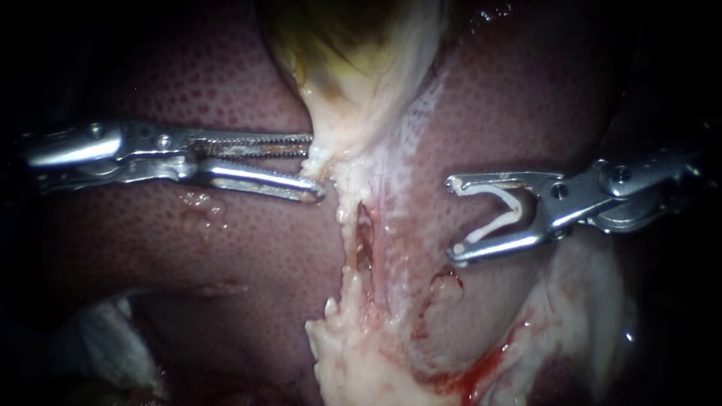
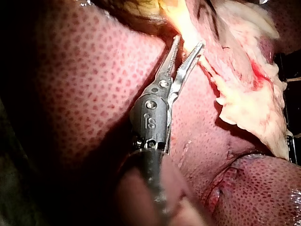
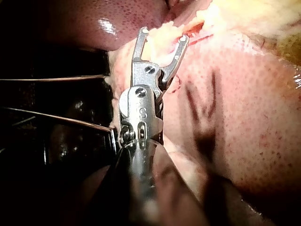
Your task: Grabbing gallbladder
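The gallbladder (image 1: 353, 60) lies at the far centre of the endoscope view, yellow-green and tapering nearward to a pale neck. The left instrument (image 1: 316, 165) has its tips right at that neck. Its jaws are slightly spread: the toothed far jaw touches the neck's left edge and the smooth near jaw ends just short of the pale tissue, so nothing is pinched between them. In the left wrist view the same instrument (image 2: 190, 41) shows a clear gap between its jaws, with the tips at the rim of the yellowish tissue ahead. The gallbladder's far end is cut off by the frame, and the scene's edges fall into darkness. The left shaft runs level in from the left. The right instrument (image 1: 453, 218) comes in from the right, tilted slightly nearward at the tip. It is well apart from the gallbladder, over the liver (image 1: 150, 240) and beside the pale strip (image 1: 353, 240) that runs nearward from the neck. Its jaws stand wide apart around an open white clip (image 1: 505, 218) — one leg seated against each jaw.
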Controlling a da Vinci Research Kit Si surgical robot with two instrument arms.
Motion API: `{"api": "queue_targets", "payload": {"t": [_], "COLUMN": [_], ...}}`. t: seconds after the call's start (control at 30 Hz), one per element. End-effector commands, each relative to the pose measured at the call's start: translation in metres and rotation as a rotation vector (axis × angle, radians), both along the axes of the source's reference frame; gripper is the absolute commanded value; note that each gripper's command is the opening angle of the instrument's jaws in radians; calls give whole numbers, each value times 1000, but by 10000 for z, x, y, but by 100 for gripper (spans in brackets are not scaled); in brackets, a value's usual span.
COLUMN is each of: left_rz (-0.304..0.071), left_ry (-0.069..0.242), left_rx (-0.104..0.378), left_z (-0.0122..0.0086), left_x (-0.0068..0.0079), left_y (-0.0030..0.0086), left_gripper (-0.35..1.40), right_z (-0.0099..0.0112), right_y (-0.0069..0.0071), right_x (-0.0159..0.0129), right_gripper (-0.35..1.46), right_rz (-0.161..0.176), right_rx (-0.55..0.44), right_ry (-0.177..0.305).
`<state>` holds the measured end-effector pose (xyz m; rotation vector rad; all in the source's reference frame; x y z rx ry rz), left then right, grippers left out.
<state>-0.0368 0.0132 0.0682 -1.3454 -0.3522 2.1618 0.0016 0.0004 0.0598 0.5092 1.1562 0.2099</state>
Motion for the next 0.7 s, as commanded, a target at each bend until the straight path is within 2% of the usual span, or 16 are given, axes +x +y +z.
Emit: {"api": "queue_targets", "payload": {"t": [0.03,0.17,0.47,0.57,0.7], "left_rz": [4,18,32,32,29], "left_ry": [5,23,33,33,36], "left_rx": [2,9,19,26,29], "left_z": [0,4,-1,-6,-23], "left_x": [1,4,12,18,32], "left_y": [0,-1,0,-1,-1], "left_gripper": [-5,-35,-35,-35,-35], "right_z": [0,0,0,0,0], "right_y": [0,0,0,0,0], "right_x": [0,0,0,0,0], "right_gripper": [59,59,59,59,59], "right_rz": [0,0,0,0,0], "right_rx": [0,0,0,0,0], "right_ry": [0,0,0,0,0]}}
